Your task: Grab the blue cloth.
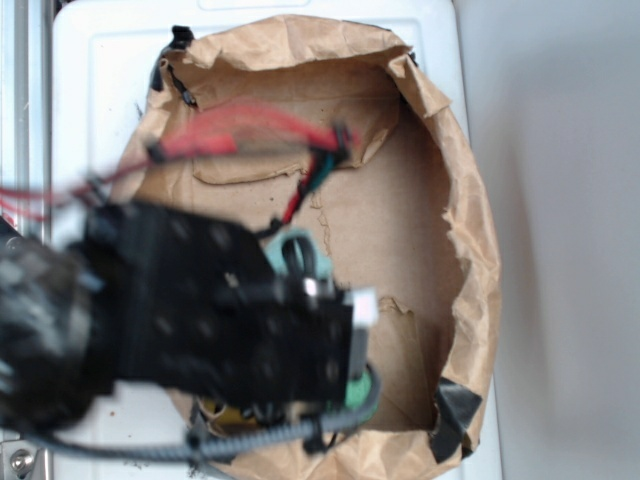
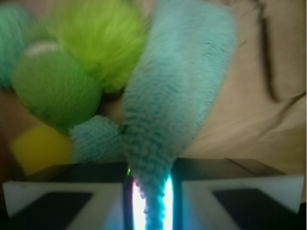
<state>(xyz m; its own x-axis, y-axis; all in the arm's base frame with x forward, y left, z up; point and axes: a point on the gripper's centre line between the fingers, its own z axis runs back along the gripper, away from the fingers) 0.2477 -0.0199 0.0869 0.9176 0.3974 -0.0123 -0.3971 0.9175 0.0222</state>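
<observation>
From outside, the arm hides the lower left of the paper bag (image 1: 470, 250) in the white bin; a scrap of blue cloth (image 1: 278, 250) peeks beside it. At the wrist, the pincer (image 2: 152, 201) is clamped on the blue cloth (image 2: 177, 86), right of the green ball (image 2: 55, 91). The grab looks done; only lifting remains.

White plastic bin (image 1: 110, 60) on a pale grey floor (image 1: 560, 200), metal rail (image 1: 25, 100) at left edge. Crumpled brown paper bag (image 1: 470, 230) opened out over the bin, flat cardboard (image 1: 390, 220) inside as base, black tape (image 1: 455, 415) on bag's lower right rim. Bright, even light; soft shadow right of bin. Wrist view: tan paper (image 2: 259, 120) behind, blurred
</observation>
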